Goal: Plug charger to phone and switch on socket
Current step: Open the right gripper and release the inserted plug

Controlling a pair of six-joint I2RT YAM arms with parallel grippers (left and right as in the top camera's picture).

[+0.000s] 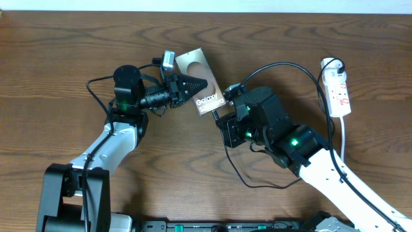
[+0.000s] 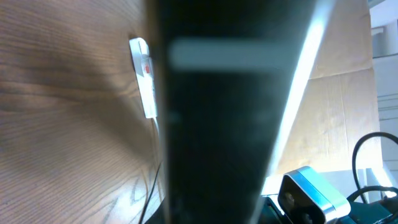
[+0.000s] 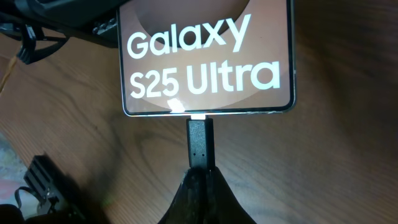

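The phone (image 1: 201,80), bronze-brown with white "Galaxy" lettering, is held slanted above the table's middle. My left gripper (image 1: 193,84) is shut on its upper part; in the left wrist view the phone is a dark blurred slab (image 2: 217,124) filling the middle. My right gripper (image 3: 200,174) is shut on the charger's black connector (image 3: 200,144). The connector's metal tip touches the middle of the phone's bottom edge (image 3: 208,62). The charger cable (image 1: 293,66) loops behind my right arm. The socket, a white power strip (image 1: 338,90), lies at the far right, apart from both grippers.
The socket's white cord (image 1: 343,138) runs toward the front. The socket also shows in the left wrist view (image 2: 143,74). Black cable loops (image 1: 257,185) (image 1: 96,96) lie near my right arm and my left arm. The table is brown wood.
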